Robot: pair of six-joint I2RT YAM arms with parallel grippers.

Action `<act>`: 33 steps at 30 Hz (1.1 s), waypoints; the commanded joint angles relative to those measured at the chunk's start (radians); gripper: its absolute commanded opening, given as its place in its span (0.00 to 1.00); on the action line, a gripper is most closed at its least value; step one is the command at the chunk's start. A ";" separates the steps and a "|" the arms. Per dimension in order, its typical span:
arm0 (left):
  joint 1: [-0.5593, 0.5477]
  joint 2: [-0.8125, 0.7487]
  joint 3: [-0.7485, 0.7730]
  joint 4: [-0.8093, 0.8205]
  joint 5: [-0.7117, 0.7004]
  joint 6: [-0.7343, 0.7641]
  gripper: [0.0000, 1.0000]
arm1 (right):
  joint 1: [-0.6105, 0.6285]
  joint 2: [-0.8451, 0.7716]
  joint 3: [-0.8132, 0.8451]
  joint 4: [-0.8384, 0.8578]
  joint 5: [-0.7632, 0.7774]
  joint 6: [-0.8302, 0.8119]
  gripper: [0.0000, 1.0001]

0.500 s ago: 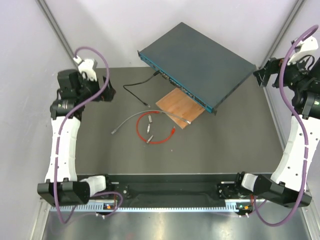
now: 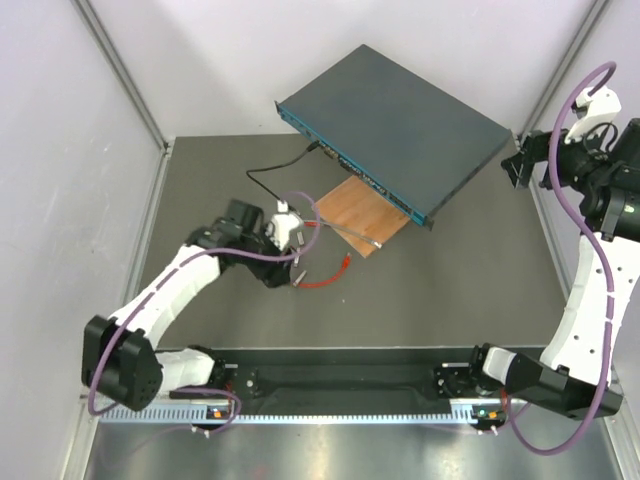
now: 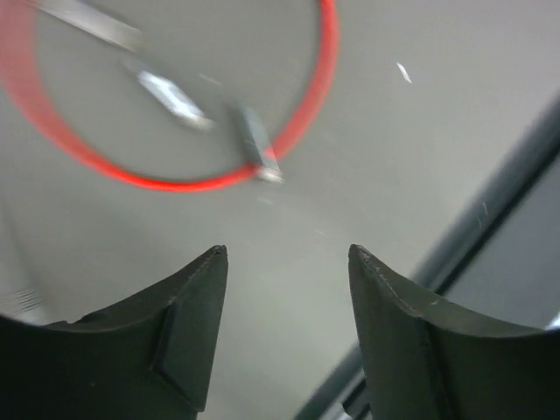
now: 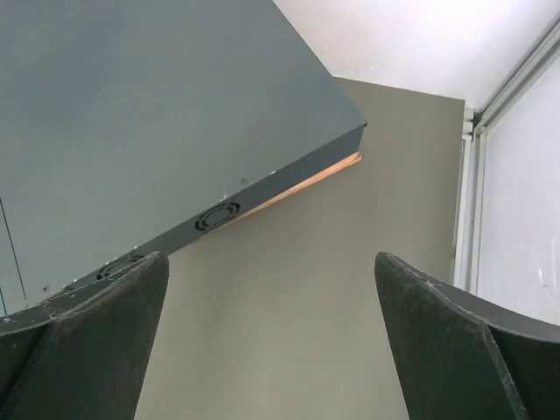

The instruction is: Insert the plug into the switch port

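The red cable [image 2: 318, 283] lies in a loop on the mat, and its plug [image 2: 345, 263] with the red boot rests at the loop's right end. The switch [image 2: 400, 120] stands tilted at the back, its row of ports [image 2: 365, 180] facing front-left. My left gripper [image 2: 288, 258] hovers over the loop's left side, open and empty. In the left wrist view the gripper [image 3: 287, 254] is above bare mat, with the blurred red cable [image 3: 322, 87] beyond it; the plug is out of that view. My right gripper [image 2: 515, 165] is open and empty by the switch's right corner [image 4: 131, 105].
A wooden board [image 2: 360, 215] props up the switch's front edge. A black cable [image 2: 270, 185] is plugged into a left port. A grey cable [image 2: 260, 238] and small loose connectors [image 3: 258, 144] lie by the red loop. The enclosure's walls stand close on both sides.
My left arm has swung from the far left wall out to the middle of the table, over the red cable loop. My right arm has shifted only slightly.
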 commanded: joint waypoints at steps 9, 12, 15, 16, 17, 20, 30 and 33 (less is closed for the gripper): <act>-0.148 0.285 -0.015 0.183 -0.189 -0.148 0.40 | -0.004 -0.056 -0.009 -0.023 0.020 -0.033 1.00; -0.148 0.355 0.022 0.180 -0.203 -0.162 0.34 | -0.004 -0.053 0.000 -0.032 0.017 -0.031 1.00; -0.148 0.390 0.036 0.197 -0.197 -0.184 0.30 | -0.004 -0.050 0.011 -0.037 0.011 -0.027 1.00; -0.148 0.395 0.037 0.202 -0.186 -0.188 0.30 | -0.004 -0.050 0.012 -0.037 0.011 -0.027 1.00; -0.148 0.399 0.037 0.208 -0.180 -0.190 0.30 | -0.004 -0.049 0.012 -0.039 0.011 -0.027 1.00; -0.148 0.407 0.040 0.207 -0.172 -0.193 0.30 | -0.004 -0.046 0.015 -0.046 0.011 -0.033 1.00; -0.148 0.464 0.062 0.205 -0.201 -0.188 0.31 | -0.004 -0.043 -0.003 -0.034 0.002 -0.020 1.00; -0.148 0.473 0.060 0.205 -0.208 -0.185 0.27 | -0.004 -0.037 -0.002 -0.043 -0.015 -0.019 1.00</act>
